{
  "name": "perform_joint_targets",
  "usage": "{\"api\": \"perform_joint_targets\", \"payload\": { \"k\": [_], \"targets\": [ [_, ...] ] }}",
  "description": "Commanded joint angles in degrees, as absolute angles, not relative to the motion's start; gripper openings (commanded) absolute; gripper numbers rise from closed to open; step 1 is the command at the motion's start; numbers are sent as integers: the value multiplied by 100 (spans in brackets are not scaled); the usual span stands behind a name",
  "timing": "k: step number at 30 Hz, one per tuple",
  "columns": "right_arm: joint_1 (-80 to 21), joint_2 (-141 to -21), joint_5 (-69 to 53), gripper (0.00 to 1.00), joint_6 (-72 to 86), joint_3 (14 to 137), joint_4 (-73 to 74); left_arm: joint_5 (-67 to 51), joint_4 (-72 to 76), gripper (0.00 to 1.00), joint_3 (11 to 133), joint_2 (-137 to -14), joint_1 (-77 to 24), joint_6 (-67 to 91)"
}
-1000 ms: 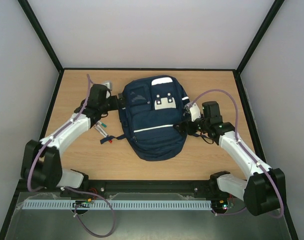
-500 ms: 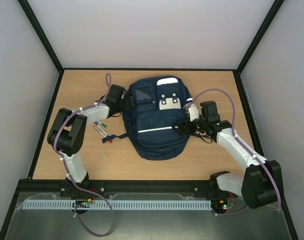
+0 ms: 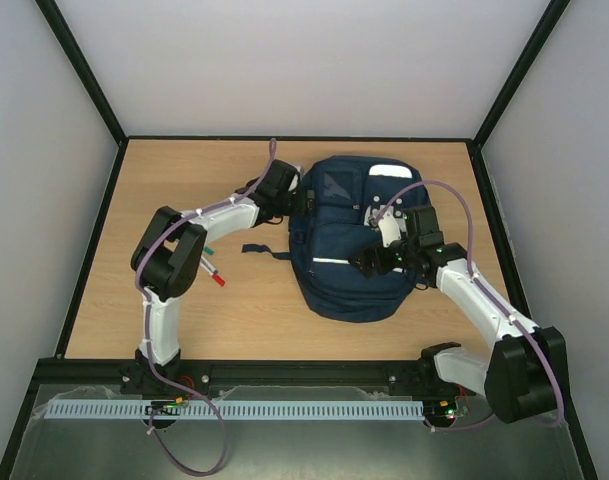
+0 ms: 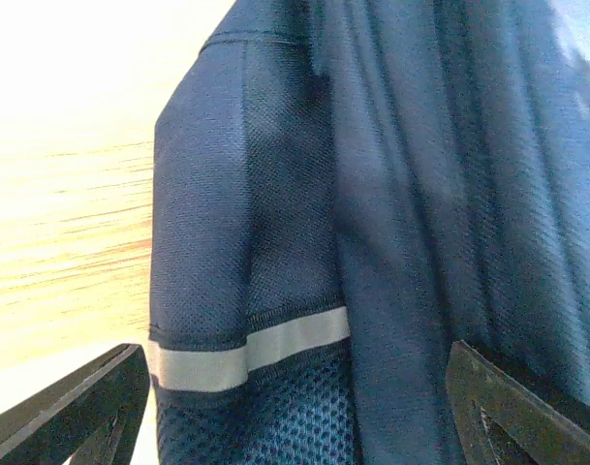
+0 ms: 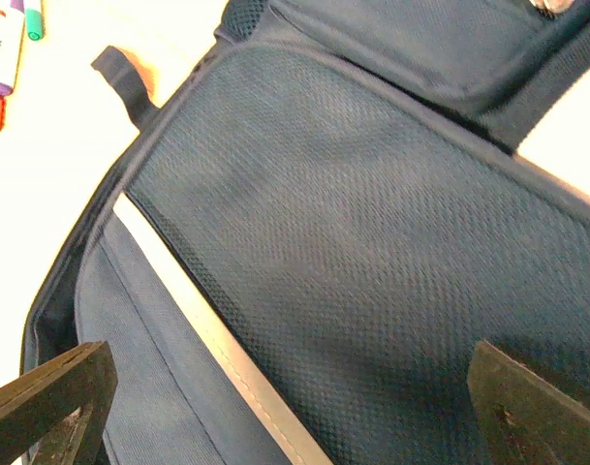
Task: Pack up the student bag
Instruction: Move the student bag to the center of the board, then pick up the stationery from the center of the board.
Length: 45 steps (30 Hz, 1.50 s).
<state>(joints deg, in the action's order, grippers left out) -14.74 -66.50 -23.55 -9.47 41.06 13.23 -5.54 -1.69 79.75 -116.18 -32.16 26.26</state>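
Markers with white barrels and red and green caps [image 3: 211, 268] lie at the left of the light wooden table [image 3: 134, 200], near the left arm's elbow and well apart from the bag. Further right, the left gripper [image 3: 296, 196] reaches to the far left corner of the student bag [image 3: 349, 285], a large navy blue fabric backpack with white reflective stripes. Its jaws stand wide apart with the bag's side panel between and ahead of them; whether they touch the fabric I cannot tell.

The bag lies flat, front pocket up, right of the table's middle. Its long axis runs near to far, leaning slightly rightward at the far end. The top, with a pale patch [image 3: 389, 170], points to the back wall, and the rounded bottom points toward the arm bases. A dark strap [image 3: 264, 250] trails from its left side onto the wood.

The right gripper [image 3: 369, 262] hangs over the front pocket by the reflective stripe, fingers spread wide, holding nothing.

Only the overhead view shows the whole bag and both arms. The left wrist view adds the mesh side pocket and its reflective band. The right wrist view shows the mesh front panel, the strap tip and the marker ends.
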Motion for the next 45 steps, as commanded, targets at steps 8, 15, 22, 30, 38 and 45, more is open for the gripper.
{"api": "perform_joint_targets", "payload": {
  "k": [8,15,22,30,38,45],
  "targets": [
    [-1493,-6154,-2354,99,-1190,3964,1300,729,-2158,91,7279,-9281,-2946,1561],
    [-1491,-6095,-2461,100,-1313,3950,1366,543,-2538,92,5948,-7459,-1696,1673],
    [-1498,-5896,-2628,87,-2342,4139,2103,9,-3114,92,5452,-6795,-1556,1503],
    [-2253,-5591,-1578,76,-3367,4218,2922,-1204,-3239,89,5235,-6549,-2065,1506],
    [-4179,-7334,-1431,77,-2687,5478,3055,-1226,-2857,89,5051,-6696,-2178,1669],
    [-4254,-6958,62,72,-3528,5272,3136,-1057,-3032,89,5155,-6507,-2188,1575]
  ]
}}
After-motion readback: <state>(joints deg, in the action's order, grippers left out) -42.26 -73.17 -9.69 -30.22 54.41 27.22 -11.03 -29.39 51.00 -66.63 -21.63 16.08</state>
